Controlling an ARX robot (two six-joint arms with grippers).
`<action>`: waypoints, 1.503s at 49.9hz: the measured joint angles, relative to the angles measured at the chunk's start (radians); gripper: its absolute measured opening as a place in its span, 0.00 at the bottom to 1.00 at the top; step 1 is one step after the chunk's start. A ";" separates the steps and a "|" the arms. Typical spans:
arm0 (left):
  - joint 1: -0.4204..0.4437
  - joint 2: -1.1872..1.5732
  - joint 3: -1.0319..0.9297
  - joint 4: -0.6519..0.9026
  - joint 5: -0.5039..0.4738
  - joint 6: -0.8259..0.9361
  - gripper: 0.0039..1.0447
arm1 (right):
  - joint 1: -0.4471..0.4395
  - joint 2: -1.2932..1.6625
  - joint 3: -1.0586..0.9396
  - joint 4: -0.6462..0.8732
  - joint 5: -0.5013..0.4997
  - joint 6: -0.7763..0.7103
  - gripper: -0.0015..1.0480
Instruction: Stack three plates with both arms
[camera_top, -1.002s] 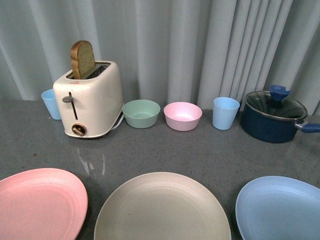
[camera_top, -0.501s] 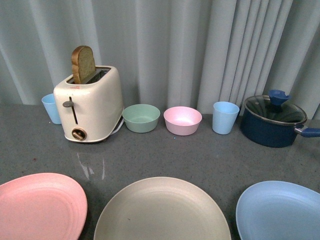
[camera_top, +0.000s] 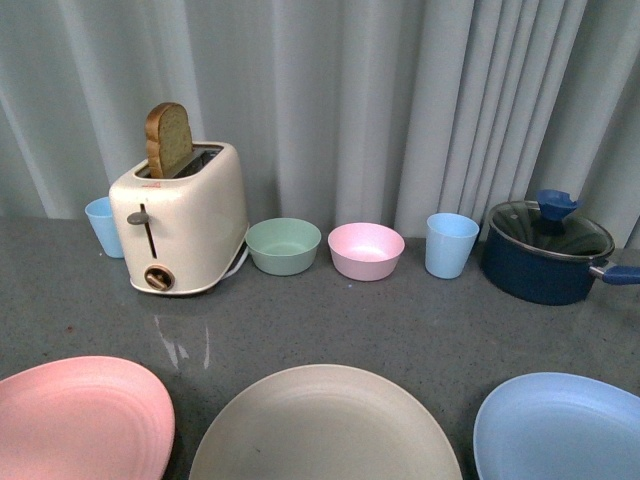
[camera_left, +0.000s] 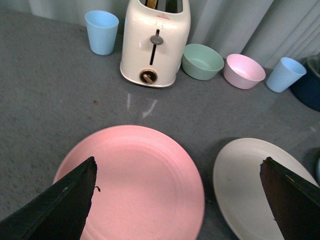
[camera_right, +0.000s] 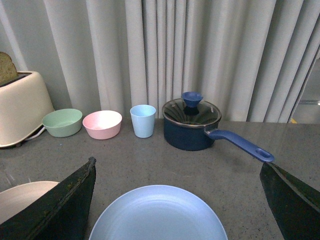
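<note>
In the front view the grey worktop (camera_top: 400, 320) carries, side by side and apart from each other, the pink plate (camera_top: 80, 415) at the left, the beige-grey plate (camera_top: 325, 425) in the middle and the light blue plate (camera_top: 560, 425) at the right. All three are cut off by the lower edge. The left wrist view shows almost the whole pink plate, and above it my left end effector (camera_left: 178, 160), its fingers (camera_left: 65, 205) spread wide and holding nothing. My right end effector (camera_right: 177, 162) is equally wide and empty, above the light blue plate. Only the right wrist view shows the full handle of the blue pot (camera_right: 191, 125) (the front view cuts it at the edge). The bread slice (camera_top: 168, 138) stands up out of the toaster (camera_top: 180, 220); the left wrist view cuts off the toaster's top, so only the slice's lower end shows there. Whether my fingers touch the plates I cannot tell.
</note>
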 joint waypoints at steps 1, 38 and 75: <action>0.006 0.040 0.011 0.016 0.012 0.021 0.94 | 0.000 0.000 0.000 0.000 0.000 0.000 0.93; 0.173 0.890 0.348 0.029 -0.003 0.394 0.94 | 0.000 0.000 0.000 0.000 0.000 0.000 0.93; 0.176 1.087 0.528 -0.039 -0.072 0.502 0.94 | 0.000 0.000 0.000 0.000 0.000 0.000 0.93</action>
